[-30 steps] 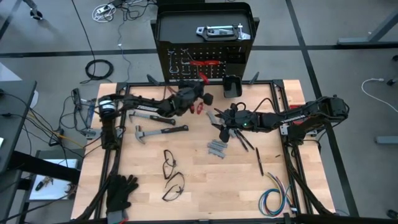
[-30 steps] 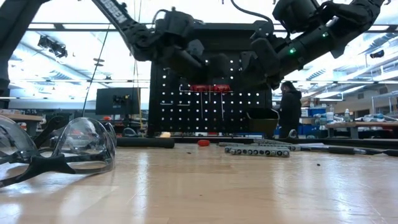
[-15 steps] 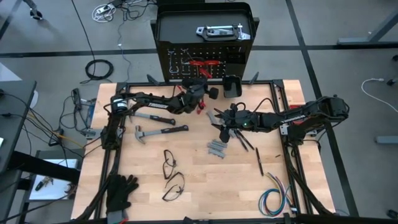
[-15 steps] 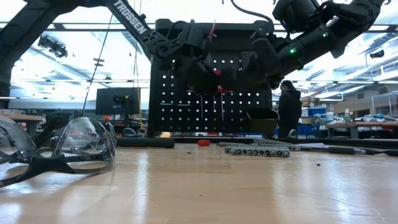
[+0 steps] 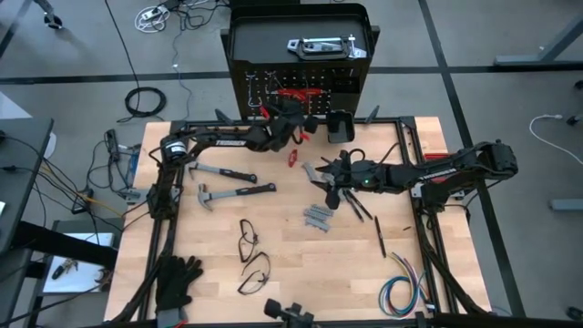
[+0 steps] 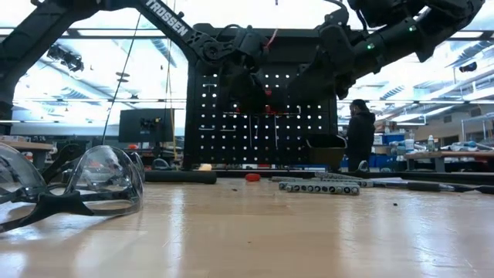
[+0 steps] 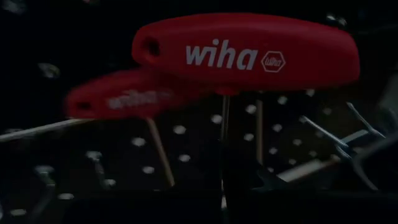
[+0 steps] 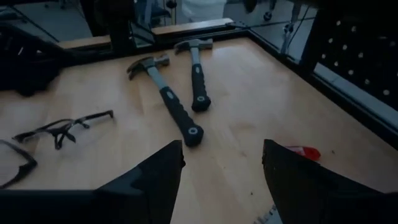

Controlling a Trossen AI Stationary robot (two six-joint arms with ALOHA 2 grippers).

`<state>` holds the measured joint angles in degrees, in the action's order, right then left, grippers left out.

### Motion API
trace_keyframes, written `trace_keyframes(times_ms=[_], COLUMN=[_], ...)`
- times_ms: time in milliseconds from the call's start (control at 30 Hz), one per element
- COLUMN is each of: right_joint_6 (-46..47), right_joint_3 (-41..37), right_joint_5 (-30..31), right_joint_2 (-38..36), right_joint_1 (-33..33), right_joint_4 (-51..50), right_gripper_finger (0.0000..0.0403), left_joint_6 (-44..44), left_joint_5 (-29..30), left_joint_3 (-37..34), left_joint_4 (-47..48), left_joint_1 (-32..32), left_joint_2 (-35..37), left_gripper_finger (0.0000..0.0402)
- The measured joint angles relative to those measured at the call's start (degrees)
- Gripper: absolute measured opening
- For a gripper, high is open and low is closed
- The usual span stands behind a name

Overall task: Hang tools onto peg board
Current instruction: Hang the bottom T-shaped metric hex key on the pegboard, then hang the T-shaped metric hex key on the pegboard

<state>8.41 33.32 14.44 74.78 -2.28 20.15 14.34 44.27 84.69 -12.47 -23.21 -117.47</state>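
- Our left gripper (image 5: 293,117) is up against the peg board (image 5: 296,91), jaws closed. We can't tell for sure what they pinch.
- Right ahead of those jaws sits a red T-handle tool (image 7: 249,53) marked "wiha", a second red T-handle (image 7: 124,99) just behind it, both at the board's holes.
- Our right gripper (image 5: 319,175) hovers over the table (image 5: 291,264) with jaws wide apart, nothing between them.
- Beyond its open jaws lie the two hammers (image 8: 171,99) side by side, a small red tool (image 8: 301,152) off to one side.

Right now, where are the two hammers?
In the high view, the two hammers lie flat on the table's left half, side by side, just in front of the left arm and behind the safety glasses.
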Motion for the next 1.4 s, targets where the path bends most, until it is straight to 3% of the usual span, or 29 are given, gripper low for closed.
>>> trace_keyframes(times_ms=[100,900,1033,1400], right_joint_6=[-0.4,-0.7,-0.7,-0.5], right_joint_3=[0.0,0.0,0.0,0.0], right_joint_5=[0.0,0.0,0.0,0.0], right_joint_2=[0.0,-0.1,-0.1,-0.1], right_joint_1=[0.3,0.7,0.7,0.7], right_joint_4=[0.4,0.8,0.8,-0.3], right_gripper_finger=[0.0224,0.0217,0.0217,0.0215], left_joint_6=[3.0,2.6,2.4,-2.3], left_joint_5=[-4.1,-11.5,-11.3,-11.0], left_joint_3=[0.5,0.5,0.5,0.5], left_joint_4=[1.0,3.6,3.5,4.8], left_joint_1=[-1.4,-5.9,-6.0,-3.4], left_joint_2=[-0.2,-0.7,-0.7,-0.7], left_gripper_finger=[0.0,0.0004,0.0033,0.0162])
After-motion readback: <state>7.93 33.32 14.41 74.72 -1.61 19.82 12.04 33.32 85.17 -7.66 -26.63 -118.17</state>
